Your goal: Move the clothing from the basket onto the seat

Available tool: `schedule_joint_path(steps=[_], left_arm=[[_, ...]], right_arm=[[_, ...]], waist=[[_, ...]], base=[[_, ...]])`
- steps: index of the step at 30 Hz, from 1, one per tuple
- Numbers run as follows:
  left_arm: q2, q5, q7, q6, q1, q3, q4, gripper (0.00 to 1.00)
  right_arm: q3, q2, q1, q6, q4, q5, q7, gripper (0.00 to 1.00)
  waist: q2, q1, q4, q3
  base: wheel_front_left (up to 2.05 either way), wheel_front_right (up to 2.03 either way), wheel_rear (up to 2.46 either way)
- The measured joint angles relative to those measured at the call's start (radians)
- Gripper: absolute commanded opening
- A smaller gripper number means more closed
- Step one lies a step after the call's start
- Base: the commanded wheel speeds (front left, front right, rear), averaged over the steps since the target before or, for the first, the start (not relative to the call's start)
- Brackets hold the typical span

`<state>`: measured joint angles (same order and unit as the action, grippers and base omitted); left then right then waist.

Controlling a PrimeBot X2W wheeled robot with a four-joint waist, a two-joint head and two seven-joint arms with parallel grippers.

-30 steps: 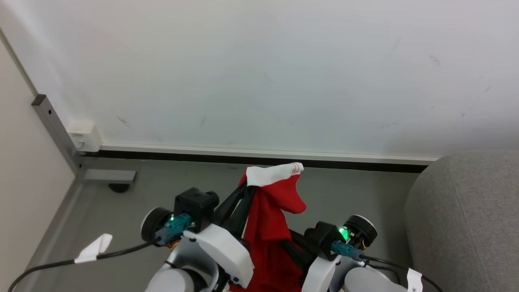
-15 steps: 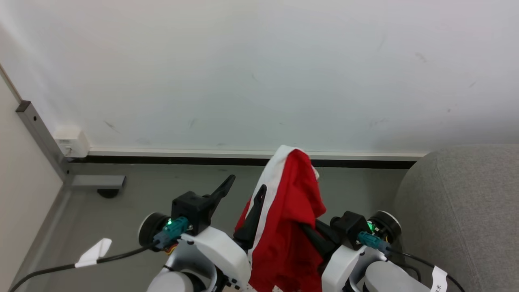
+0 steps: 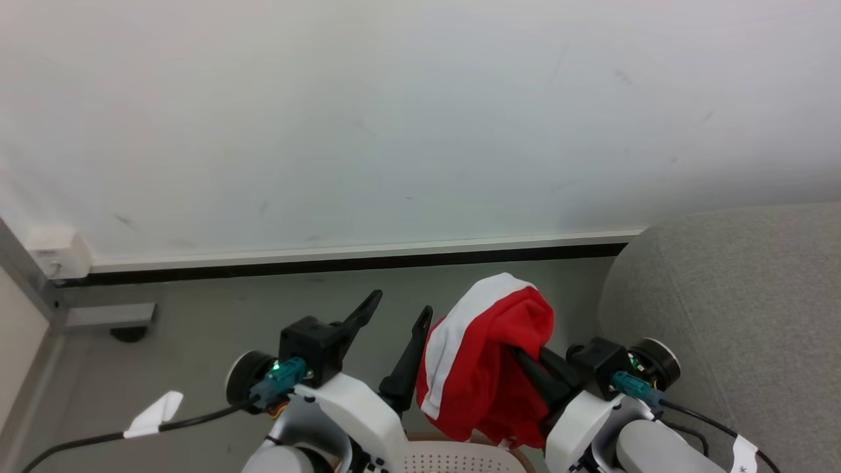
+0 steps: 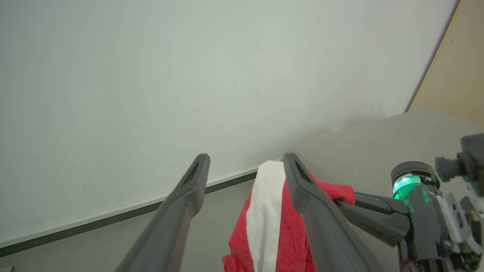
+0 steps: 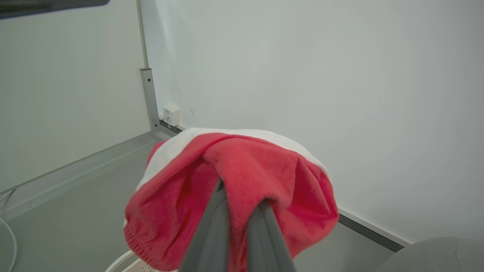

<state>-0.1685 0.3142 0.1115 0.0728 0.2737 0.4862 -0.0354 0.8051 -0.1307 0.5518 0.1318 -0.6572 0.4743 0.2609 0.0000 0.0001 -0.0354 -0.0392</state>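
My right pincer is clamping a bunch of the red-and-white clothing, its two fingers pressed close with fabric pinched between them and folding over their tips. The garment is hanging in the air above the basket, whose cream perforated wall is peeking in at the bottom edge of the head view. My left pincer is standing spread wide and gripping nothing. Its inner finger is sitting just beside the garment's white stripe, though I cannot tell whether it is touching. The seat is lying to my right, its rounded corner near the cloth but apart from it, with a strip of bare grey floor between. Ahead, the floor is running up to a dark skirting line under the pale wall — open floor is lying on my left side.
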Motion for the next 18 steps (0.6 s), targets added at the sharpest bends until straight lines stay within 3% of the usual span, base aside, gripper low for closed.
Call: schedule_joint_path(steps=[8, 18], left_arm=[[-0.007, 0.005, -0.007, 0.01, -0.015, -0.002, -0.009, 1.0], [-0.01, 0.005, -0.015, 0.008, -0.034, 0.022, -0.016, 1.0]], right_arm=[[-0.076, -0.042, -0.02, 0.0, 0.06, -0.042, 0.0, 0.0], [-0.219, -0.151, -0.061, 0.0, 0.188, -0.089, 0.0, 0.0]], waist=[[0.0, 0.0, -0.097, 0.014], [0.0, 0.0, -0.244, 0.042]], base=[[0.0, 0.0, 0.0], [0.0, 0.0, 0.0]])
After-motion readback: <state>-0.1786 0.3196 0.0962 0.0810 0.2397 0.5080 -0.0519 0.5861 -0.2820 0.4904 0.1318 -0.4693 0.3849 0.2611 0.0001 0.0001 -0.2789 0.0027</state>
